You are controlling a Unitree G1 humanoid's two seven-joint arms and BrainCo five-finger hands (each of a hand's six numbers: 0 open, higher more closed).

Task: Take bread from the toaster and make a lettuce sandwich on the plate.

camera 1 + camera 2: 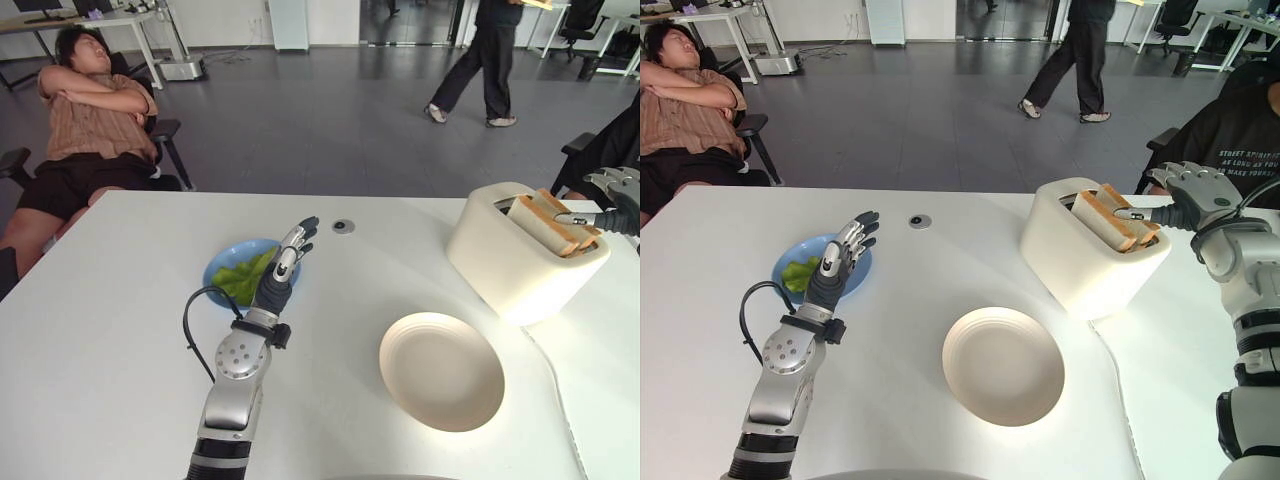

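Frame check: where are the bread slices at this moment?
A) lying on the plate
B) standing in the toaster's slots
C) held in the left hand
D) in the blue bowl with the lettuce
B: both bread slices stand up out of the white toaster, the plate carries no bread, and the blue bowl holds only lettuce.
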